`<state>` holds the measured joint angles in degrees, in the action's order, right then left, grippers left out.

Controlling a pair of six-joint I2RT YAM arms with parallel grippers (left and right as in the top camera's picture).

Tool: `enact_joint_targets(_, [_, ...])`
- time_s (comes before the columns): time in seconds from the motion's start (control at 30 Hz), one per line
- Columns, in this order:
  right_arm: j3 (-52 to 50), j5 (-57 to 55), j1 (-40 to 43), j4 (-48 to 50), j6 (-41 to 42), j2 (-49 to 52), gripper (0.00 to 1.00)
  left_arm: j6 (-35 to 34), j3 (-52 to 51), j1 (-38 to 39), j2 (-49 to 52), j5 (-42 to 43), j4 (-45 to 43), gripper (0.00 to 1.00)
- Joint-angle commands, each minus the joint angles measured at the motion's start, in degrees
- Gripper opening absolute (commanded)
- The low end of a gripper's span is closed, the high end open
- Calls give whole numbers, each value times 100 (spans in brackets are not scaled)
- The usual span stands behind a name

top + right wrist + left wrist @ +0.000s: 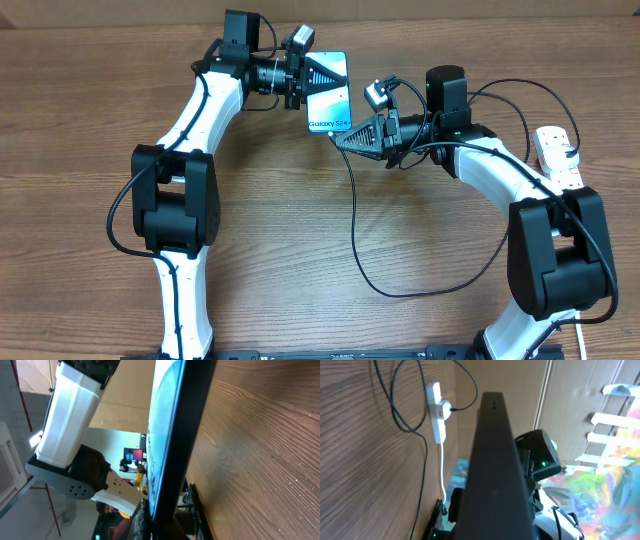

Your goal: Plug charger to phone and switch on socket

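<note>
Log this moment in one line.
left jaws: shut on phone | right jaws: shut on charger, at phone's corner | socket: away from both jaws

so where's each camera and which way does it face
overhead: above the table, looking straight down; both arms, phone in left gripper.
left wrist: on the left arm, looking along the phone toward the socket; right arm beyond.
right wrist: on the right arm, facing the phone edge-on; left arm behind.
shared: all show the phone.

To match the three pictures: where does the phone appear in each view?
Overhead: phone top centre, screen visible.
Left wrist: dark edge up the middle.
Right wrist: edge-on, centre, blue screen facing left.
Shared landmark: the wooden table.
</note>
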<state>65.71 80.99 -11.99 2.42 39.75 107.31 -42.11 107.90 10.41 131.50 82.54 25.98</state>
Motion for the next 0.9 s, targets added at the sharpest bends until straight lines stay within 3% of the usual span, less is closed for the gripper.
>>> enact_joint_targets(0.0, [129,-332,70,57,120,-160,4,-85,26,48,-144,0,131,4])
enact_joint_targets(0.57, [129,-1432,-372,420,813,-160,4,-188,26,50,-144,-42,273,4])
enact_joint_targets(0.87, [129,-1471,-334,695,999,-160,4,-162,26,44,-144,153,271,4])
